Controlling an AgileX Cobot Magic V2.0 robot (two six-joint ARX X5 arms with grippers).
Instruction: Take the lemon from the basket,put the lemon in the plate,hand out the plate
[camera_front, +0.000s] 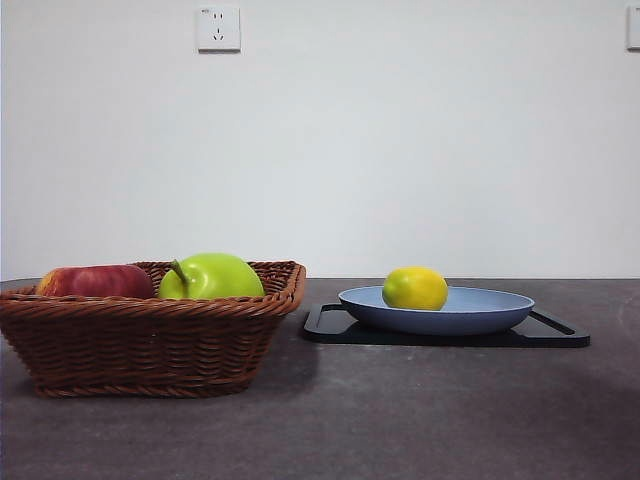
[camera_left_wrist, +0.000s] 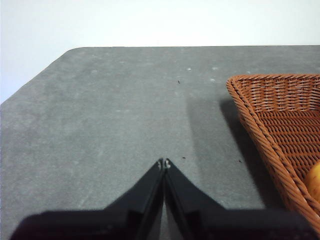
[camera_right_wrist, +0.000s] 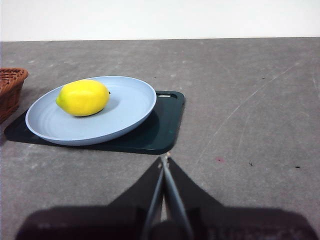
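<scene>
On the counter (camera_front: 400, 420), the lemon (camera_front: 415, 288) sits in the plate (camera_front: 490, 310) on a black tray (camera_front: 560, 335), at 3 o'clock from the basket (camera_front: 150, 340) holding two apples (camera_front: 212, 277); the left gripper (camera_left_wrist: 164, 163) and right gripper (camera_right_wrist: 164, 159) are both closed, empty.

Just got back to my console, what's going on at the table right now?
Nothing is being held. The lemon already lies in the blue plate, which sits on a black tray beside the basket. The right tool is shut, short of the plate; the left tool is shut beside the basket. Handing out the plate remains.

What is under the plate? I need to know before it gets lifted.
The plate, holding the lemon, sits on a black tray. The tray's middle is covered by the plate, so anything there cannot be seen.
</scene>
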